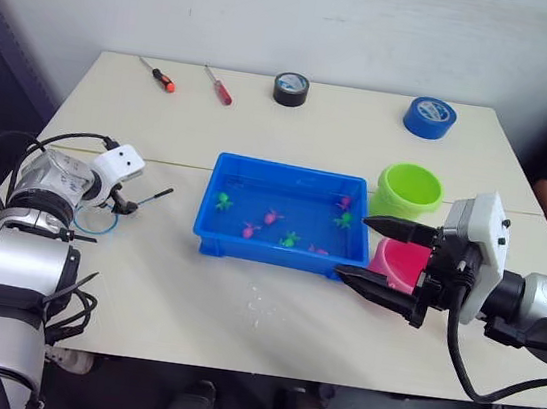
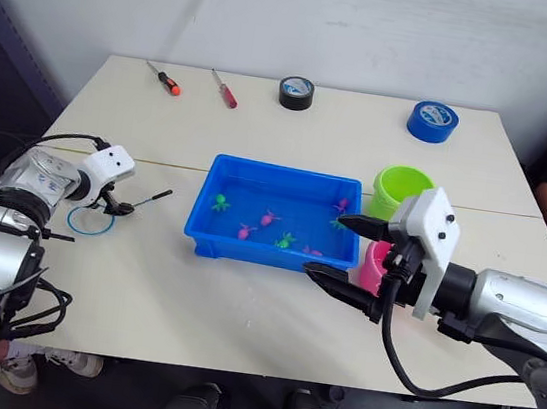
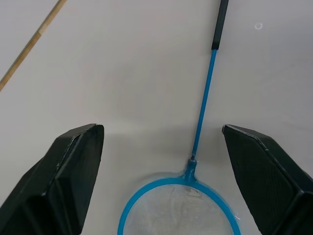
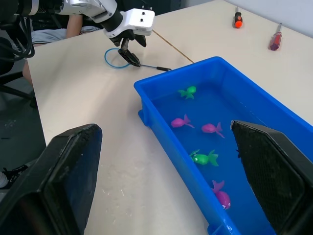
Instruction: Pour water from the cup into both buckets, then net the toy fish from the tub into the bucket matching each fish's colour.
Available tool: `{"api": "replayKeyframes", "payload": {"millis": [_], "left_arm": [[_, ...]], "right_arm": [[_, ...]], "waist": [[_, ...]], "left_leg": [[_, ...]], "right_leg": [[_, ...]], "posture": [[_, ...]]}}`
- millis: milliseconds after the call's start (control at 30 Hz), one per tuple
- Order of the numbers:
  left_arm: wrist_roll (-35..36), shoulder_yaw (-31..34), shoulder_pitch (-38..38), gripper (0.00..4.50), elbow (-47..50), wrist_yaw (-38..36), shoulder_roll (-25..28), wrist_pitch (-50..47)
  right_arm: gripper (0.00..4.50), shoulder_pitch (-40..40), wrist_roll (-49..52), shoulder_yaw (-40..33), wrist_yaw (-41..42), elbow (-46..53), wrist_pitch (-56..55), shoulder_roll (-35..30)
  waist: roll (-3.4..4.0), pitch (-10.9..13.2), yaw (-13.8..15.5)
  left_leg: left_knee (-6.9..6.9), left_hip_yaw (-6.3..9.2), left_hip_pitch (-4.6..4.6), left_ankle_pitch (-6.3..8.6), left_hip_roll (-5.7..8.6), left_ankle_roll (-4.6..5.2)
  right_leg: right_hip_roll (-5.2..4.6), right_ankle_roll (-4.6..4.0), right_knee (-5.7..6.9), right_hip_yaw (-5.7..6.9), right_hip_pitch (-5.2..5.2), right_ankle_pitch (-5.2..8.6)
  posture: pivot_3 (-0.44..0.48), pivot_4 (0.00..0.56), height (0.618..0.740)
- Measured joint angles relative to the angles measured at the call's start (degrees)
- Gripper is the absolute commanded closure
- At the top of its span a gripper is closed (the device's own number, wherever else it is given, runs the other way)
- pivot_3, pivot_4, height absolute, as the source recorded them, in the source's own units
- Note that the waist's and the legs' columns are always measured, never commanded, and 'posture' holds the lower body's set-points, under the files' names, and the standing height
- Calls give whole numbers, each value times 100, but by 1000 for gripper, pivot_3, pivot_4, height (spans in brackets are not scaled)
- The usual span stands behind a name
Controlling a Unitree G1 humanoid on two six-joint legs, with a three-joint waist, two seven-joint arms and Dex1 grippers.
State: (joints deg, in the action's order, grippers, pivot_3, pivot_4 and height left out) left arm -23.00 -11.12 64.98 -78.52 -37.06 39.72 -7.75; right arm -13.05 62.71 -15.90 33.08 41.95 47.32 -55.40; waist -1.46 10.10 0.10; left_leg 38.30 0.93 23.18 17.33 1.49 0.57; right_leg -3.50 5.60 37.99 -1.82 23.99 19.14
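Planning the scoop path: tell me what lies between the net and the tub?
Bare tabletop between net and tub, in the left eye view.

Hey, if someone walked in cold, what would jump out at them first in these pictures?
The bright blue tub mid-table, with small pink and green toy fish lying in it. To its left, the left claw hangs open over the net lying on the table. On the right, the right claw is open by the pink bucket.

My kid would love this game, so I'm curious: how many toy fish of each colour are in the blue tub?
Pink toy fish: 4
Green toy fish: 3
Total in the blue tub: 7
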Motion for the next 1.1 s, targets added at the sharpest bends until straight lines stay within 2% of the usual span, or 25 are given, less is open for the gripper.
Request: {"api": "replayKeyframes", "payload": {"millis": [367, 467, 600, 667, 700, 733, 1100], "left_arm": [[21, 76, -3, 472, -50, 118, -75, -214], [11, 76, -5, 1268, -50, 118, -96, -215], [7, 75, -38, 2944, -52, 118, -161, -221], [-1, 66, -59, 3957, -58, 118, -175, -233], [-5, 65, -65, 4327, -61, 118, -177, -236], [-10, 62, -75, 4453, -64, 124, -180, -243], [29, 114, -81, 4453, -62, -63, -143, -219]], "right_arm": [[0, 18, 26, -11, -7, 2, 5, 0], [0, 47, 61, -29, -11, 10, 7, -1], [0, 110, 101, -60, -27, 27, 11, -1], [0, 154, 146, -101, -57, 47, 13, -1], [0, 164, 150, -109, -64, 50, 14, -1], [0, 200, 172, -152, -83, 62, 15, -2], [0, 266, 274, -242, -175, 112, 25, -37]], "waist": [[-1, -1, 6], [-2, -2, 14], [-2, -2, 13], [-2, -2, 4], [-2, -2, 1], [-3, -2, 0], [-5, -3, 0]], "left_leg": [[3, 0, -1, 0, 0, 0], [5, 0, -1, -1, 1, -1], [9, 0, -1, 0, 1, 0], [10, 0, -1, 0, 0, 0], [9, 0, -1, 0, 0, 0], [10, 0, -1, 0, 0, 0], [11, -1, -1, 0, 1, 0]], "right_leg": [[0, 0, 5, 0, 0, 0], [-1, 0, 6, 0, -1, 0], [0, 0, 9, -1, 0, 0], [0, 0, 10, 0, -1, 0], [0, 0, 10, -1, -1, 0], [0, 0, 10, 0, -1, 0], [0, 0, 12, -1, 0, 0]], "posture": [[0, 150, 736], [0, 150, 736], [0, 150, 736], [0, 150, 736], [0, 150, 736], [0, 150, 736], [0, 150, 736]]}}
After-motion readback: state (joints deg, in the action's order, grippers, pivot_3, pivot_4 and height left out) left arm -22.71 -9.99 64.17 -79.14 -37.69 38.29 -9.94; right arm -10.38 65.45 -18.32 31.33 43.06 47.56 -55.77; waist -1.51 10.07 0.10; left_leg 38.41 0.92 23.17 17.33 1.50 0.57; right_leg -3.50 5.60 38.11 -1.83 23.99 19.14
